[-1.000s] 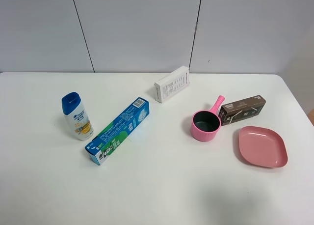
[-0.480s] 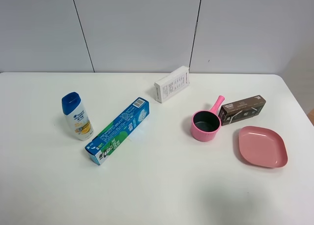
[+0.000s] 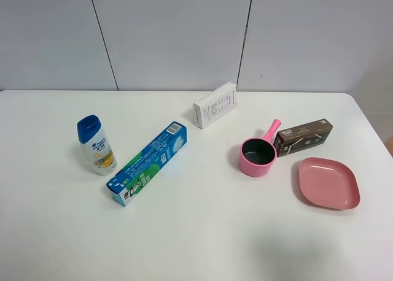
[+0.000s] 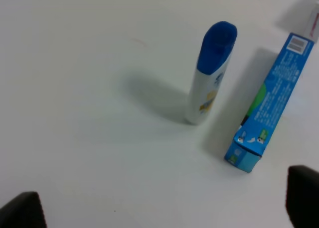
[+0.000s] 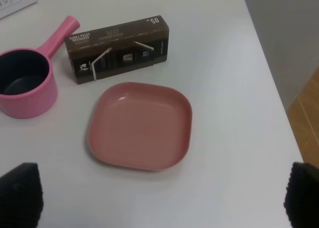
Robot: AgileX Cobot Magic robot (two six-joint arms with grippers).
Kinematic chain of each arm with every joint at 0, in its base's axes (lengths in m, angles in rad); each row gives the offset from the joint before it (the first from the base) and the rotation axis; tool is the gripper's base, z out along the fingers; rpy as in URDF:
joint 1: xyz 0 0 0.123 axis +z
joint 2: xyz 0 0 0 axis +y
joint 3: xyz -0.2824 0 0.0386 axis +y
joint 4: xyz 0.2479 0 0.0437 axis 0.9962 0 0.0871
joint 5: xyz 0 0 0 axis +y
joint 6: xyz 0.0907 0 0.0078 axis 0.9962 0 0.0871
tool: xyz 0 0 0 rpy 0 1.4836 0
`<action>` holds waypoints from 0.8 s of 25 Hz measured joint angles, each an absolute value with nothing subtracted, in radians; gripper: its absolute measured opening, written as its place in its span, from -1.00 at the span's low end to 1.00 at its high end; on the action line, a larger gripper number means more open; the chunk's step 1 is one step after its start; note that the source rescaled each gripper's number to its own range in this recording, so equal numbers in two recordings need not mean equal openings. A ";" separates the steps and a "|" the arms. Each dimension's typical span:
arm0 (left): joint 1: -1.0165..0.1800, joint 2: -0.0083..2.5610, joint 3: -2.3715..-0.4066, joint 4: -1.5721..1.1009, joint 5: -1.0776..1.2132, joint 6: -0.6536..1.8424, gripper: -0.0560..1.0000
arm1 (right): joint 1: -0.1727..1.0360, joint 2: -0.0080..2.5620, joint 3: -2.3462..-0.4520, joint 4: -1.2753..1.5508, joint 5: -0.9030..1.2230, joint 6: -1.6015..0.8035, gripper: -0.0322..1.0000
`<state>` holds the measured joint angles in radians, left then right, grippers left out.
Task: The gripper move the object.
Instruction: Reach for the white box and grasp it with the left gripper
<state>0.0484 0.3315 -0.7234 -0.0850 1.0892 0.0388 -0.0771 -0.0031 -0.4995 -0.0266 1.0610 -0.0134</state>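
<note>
The object, a small white carton with grey print, lies at the back middle of the white table. A corner of it shows in the right wrist view. Neither arm shows in the exterior high view. In the left wrist view my left gripper is open and empty, with only its black fingertips showing, above bare table near the shampoo bottle. In the right wrist view my right gripper is open and empty, its fingertips wide apart above the table near the pink plate.
A white shampoo bottle with a blue cap stands at the left, beside a long blue toothpaste box. At the right are a pink saucepan, a dark brown box and a pink plate.
</note>
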 joint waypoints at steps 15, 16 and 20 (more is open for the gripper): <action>-0.111 1.003 -1.195 -0.156 1.092 0.287 1.00 | -0.077 -0.003 -0.500 -0.027 1.061 -0.013 1.00; -0.153 1.042 -1.218 -0.146 1.085 0.287 1.00 | -0.077 -0.003 -0.500 -0.027 1.061 -0.013 1.00; -0.317 1.200 -1.295 -0.120 1.067 0.283 1.00 | -0.077 -0.003 -0.500 -0.027 1.061 -0.013 1.00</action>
